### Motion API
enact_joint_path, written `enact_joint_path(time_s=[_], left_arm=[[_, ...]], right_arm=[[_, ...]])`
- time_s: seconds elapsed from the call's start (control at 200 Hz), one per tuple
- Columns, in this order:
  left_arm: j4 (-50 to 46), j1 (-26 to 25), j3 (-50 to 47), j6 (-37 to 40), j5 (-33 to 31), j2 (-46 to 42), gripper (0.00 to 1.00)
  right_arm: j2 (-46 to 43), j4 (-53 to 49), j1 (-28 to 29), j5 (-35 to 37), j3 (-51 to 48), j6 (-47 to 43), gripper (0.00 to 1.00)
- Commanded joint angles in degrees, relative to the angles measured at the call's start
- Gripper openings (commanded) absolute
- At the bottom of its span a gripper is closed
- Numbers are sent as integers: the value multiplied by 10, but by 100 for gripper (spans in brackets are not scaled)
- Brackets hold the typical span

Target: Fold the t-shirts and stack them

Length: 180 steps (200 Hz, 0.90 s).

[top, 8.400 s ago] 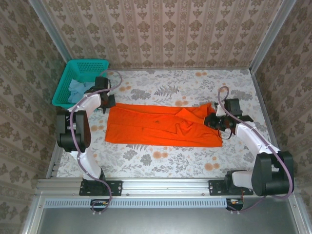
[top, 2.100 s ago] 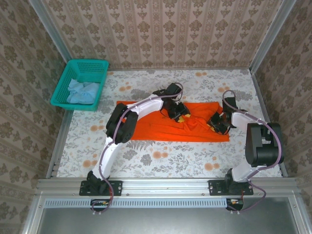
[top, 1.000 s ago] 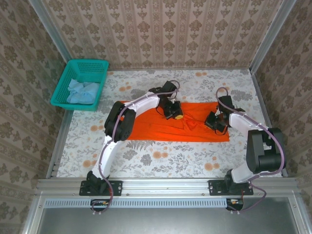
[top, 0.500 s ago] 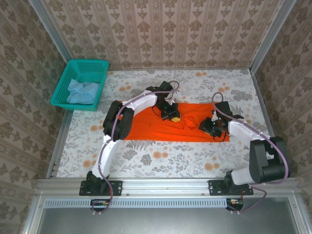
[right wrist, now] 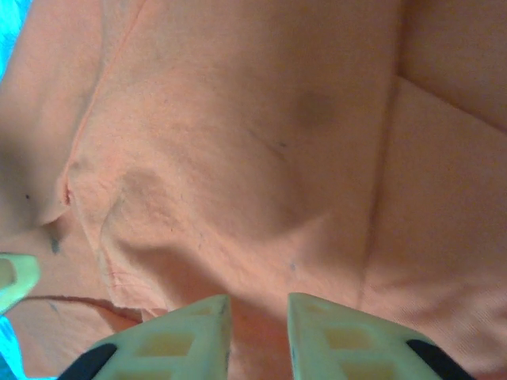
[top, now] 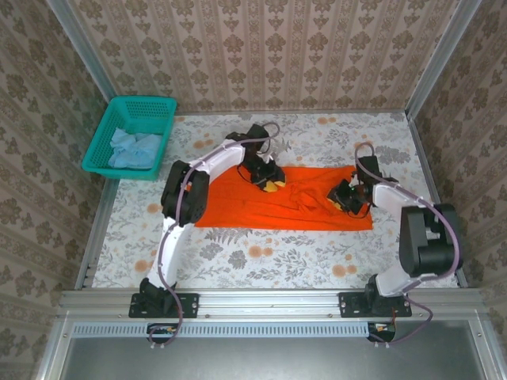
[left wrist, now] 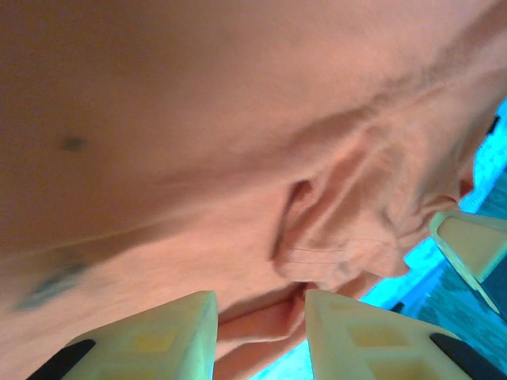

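Note:
The orange t-shirt lies spread across the middle of the table, bunched into folds toward its right end. My left gripper is down on the shirt's far edge. In the left wrist view its jaws stand open, with a loose fold of orange cloth between the fingers. My right gripper presses on the wrinkled right part of the shirt. In the right wrist view its jaws are a narrow gap apart over the orange cloth. The light-blue t-shirt lies crumpled in the basket.
The teal mesh basket stands at the table's far left corner. The floral tabletop runs bare along the near side in front of the shirt. Patterned walls close in the back and both sides.
My left gripper has moved right, then slid partly back left along the shirt's far edge and opened. My right gripper shifted left, then back right, opening and then narrowing again. The shirt has shifted a little to the right.

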Motion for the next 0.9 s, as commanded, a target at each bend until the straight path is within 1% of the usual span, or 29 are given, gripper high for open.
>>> enact_joint_path(time_s=[0.0, 0.07, 0.09, 0.1, 0.125, 0.21, 0.32, 0.385, 0.42, 0.525, 0.58, 0.735, 0.805, 0.895], left_arm=[[-61, 42, 18, 50, -93, -42, 34], [-61, 69, 1, 61, -125, -54, 34], [-61, 72, -4, 63, -131, -57, 35], [-60, 85, -8, 63, -135, -59, 35], [-58, 99, -15, 64, -142, -63, 34], [-51, 130, -40, 67, -169, -73, 35], [-35, 163, -75, 67, -190, -89, 35], [-29, 175, -91, 69, -207, -95, 35], [-29, 180, -98, 71, -215, -95, 35], [-25, 191, -112, 75, -227, -94, 36], [-24, 196, -118, 75, -228, -95, 37], [-17, 195, -121, 85, -223, -112, 41], [-19, 190, -119, 97, -219, -120, 42], [-25, 182, -127, 109, -234, -138, 42]], right_arm=[[25, -27, 22, -15, 25, 1, 16], [28, -29, 33, -12, 15, -4, 12], [28, -32, 36, -10, 13, -5, 12], [28, -33, 37, -9, 12, -7, 12], [28, -38, 40, -6, 9, -10, 12], [22, -52, 48, 11, -6, -24, 13], [14, -80, 45, 48, -15, -44, 20], [9, -90, 34, 62, -16, -44, 28], [5, -89, 28, 62, -15, -39, 33], [-7, -86, 8, 56, -7, -22, 40], [-13, -73, 1, 42, -2, -12, 43], [-23, -50, -20, 24, 27, 20, 46], [-14, -55, -24, 47, 52, 27, 45], [23, -80, -23, 77, 98, 28, 44]])
